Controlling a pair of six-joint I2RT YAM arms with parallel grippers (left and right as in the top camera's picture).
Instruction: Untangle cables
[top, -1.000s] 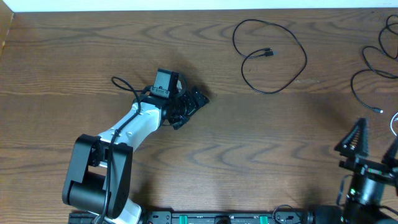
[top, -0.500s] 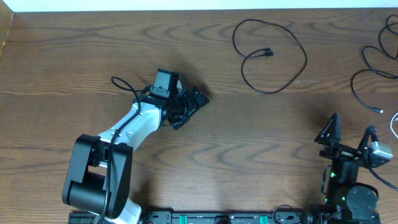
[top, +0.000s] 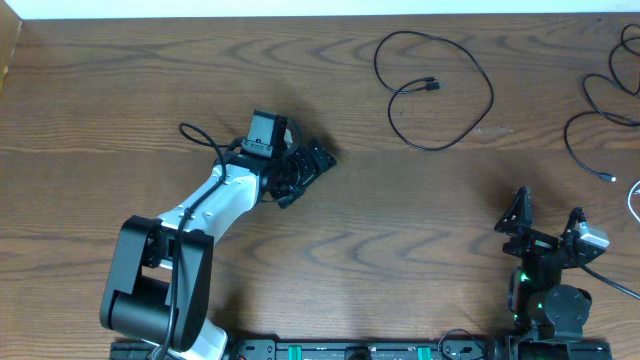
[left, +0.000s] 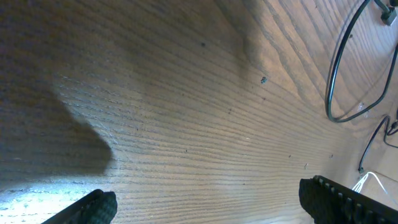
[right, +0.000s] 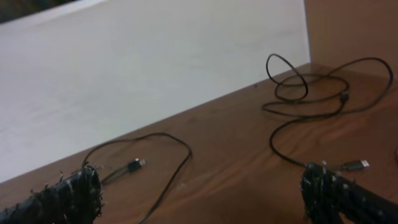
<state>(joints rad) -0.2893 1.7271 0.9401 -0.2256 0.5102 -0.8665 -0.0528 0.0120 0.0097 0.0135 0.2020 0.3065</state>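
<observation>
Holding its station at the left, the left arm (top: 225, 195) had not moved, its jaws spread wide and empty close over the worktop (top: 400, 220). One looped black cable (top: 430, 86) lay alone at centre rear, apparently freed. The right arm (top: 545, 250) had swung left toward its base, jaws wide and empty. The remaining cables (top: 568, 140) lay at the right edge, apparently still overlapping. Nothing obstructed the approach.

The black cables (top: 609, 177) and the white cable (top: 634, 200) run off the overhead view's right edge. The left wrist view's top edge cuts off the looped black cable (left: 328, 93). In the right wrist view its plug (right: 135, 164) is visible beside the left finger.
</observation>
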